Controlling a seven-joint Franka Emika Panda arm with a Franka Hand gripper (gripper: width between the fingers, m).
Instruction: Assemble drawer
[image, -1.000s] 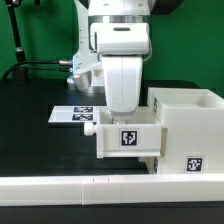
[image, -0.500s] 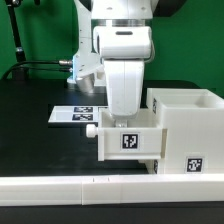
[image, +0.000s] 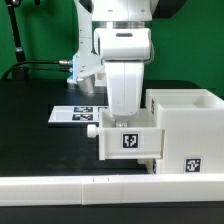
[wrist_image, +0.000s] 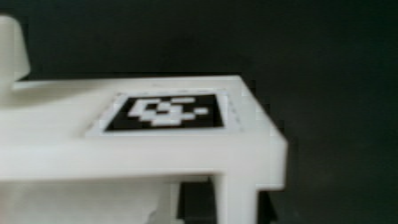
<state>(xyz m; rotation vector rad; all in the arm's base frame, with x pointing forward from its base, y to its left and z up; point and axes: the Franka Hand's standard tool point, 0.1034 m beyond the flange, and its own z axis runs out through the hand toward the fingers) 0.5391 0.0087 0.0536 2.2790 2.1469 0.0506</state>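
Pincer down low on the tray, almost closed. Arm straight up above, white and thick, pointing down. Tray sticking out of the big box, long side lying level, knob facing the exterior view's left. Black table bare on that side. Long white blocks just in front. Flat tag board behind. Blurry tag close up in the wrist view.
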